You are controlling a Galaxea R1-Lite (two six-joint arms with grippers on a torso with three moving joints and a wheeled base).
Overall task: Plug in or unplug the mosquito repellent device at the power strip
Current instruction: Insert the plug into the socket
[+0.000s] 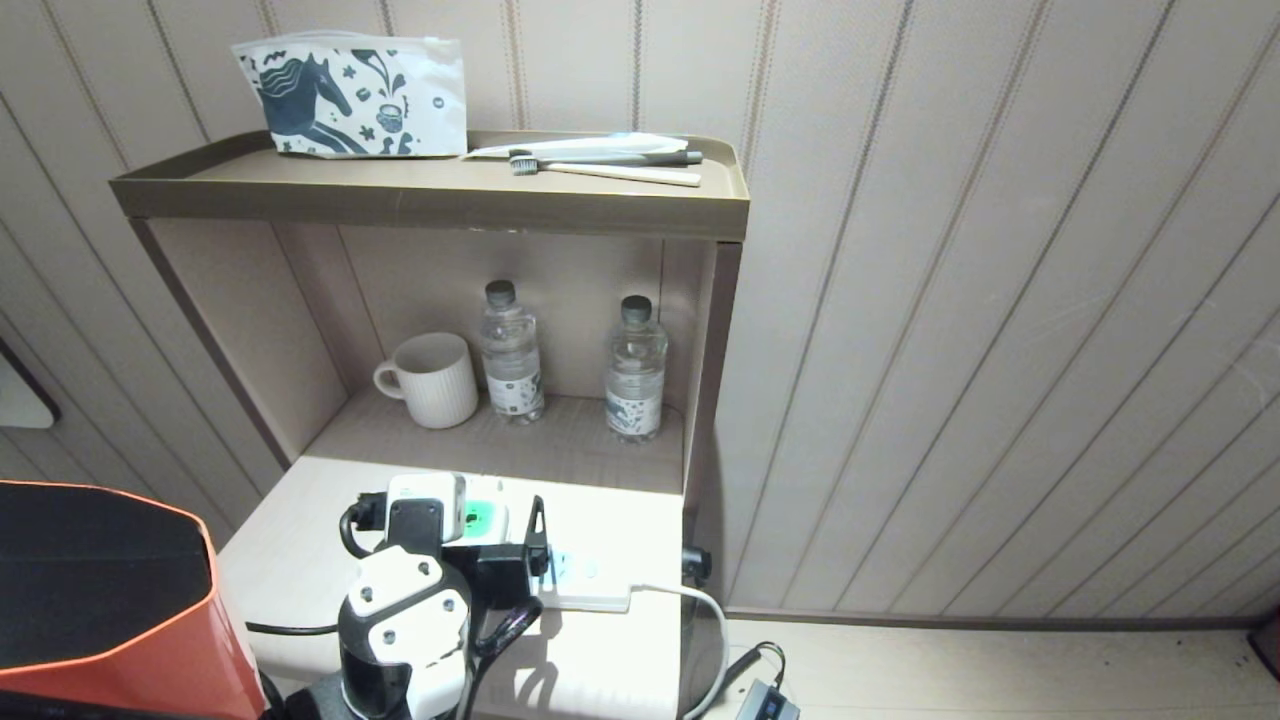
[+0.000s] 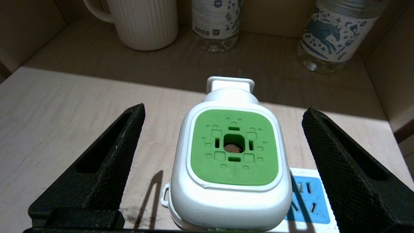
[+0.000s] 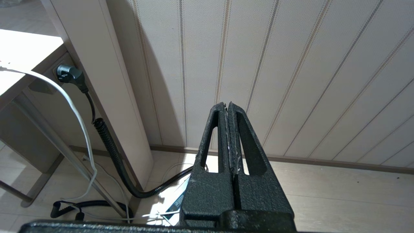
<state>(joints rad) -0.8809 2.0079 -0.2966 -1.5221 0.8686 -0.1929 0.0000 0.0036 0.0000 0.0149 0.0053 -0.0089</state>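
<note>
Repellent device stood unplugged between wide-spread left fingers.

The mosquito repellent device (image 2: 231,155) stood on the pale table (image 1: 300,560), its prongs bare and pointing toward the shelf, just beside the power strip (image 2: 307,199). The left gripper (image 2: 223,136) straddled it with fingers (image 2: 106,155) apart, touching neither side. Behind stood a mug (image 1: 430,380) and two water bottles (image 1: 512,350). The right gripper (image 3: 229,111), pressed together and empty, hung near the wall.

No readable text; the water bottle (image 2: 216,19) label print is illegible.
</note>
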